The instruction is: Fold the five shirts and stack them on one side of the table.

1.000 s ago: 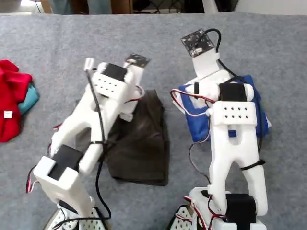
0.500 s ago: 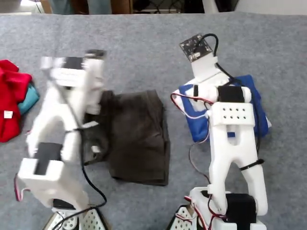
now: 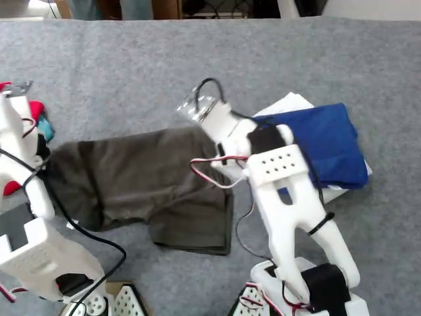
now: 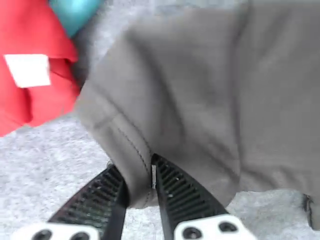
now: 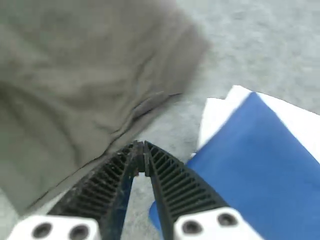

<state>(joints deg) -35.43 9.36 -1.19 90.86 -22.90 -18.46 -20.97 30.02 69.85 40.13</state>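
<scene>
I am pinching the stitched hem of the brown shirt (image 4: 200, 100) in my left end effector (image 4: 140, 175), the soft, matte cloth bunching into a thick fold between the ribbed black fingers (image 4: 177, 192). From that grip the shirt is spreading away in broad, loose wrinkles across the bench (image 3: 263, 59), a grey surface with a felt-like nap. Just beside the left end effector a crumpled red shirt (image 4: 30, 60) is lying with a square white tag (image 4: 27, 70) on it, and a scrap of teal shirt (image 4: 75, 10) is peeking out beyond the red.

My right end effector (image 5: 140, 147) is pressed together, its tips sitting right at the brown shirt's far edge; I cannot tell whether any cloth is caught between them. Close by on its other side a blue shirt (image 5: 260, 165) is resting as a flat, smooth folded rectangle, lying on a white shirt (image 5: 217, 112) whose corner is sticking out from underneath.
</scene>
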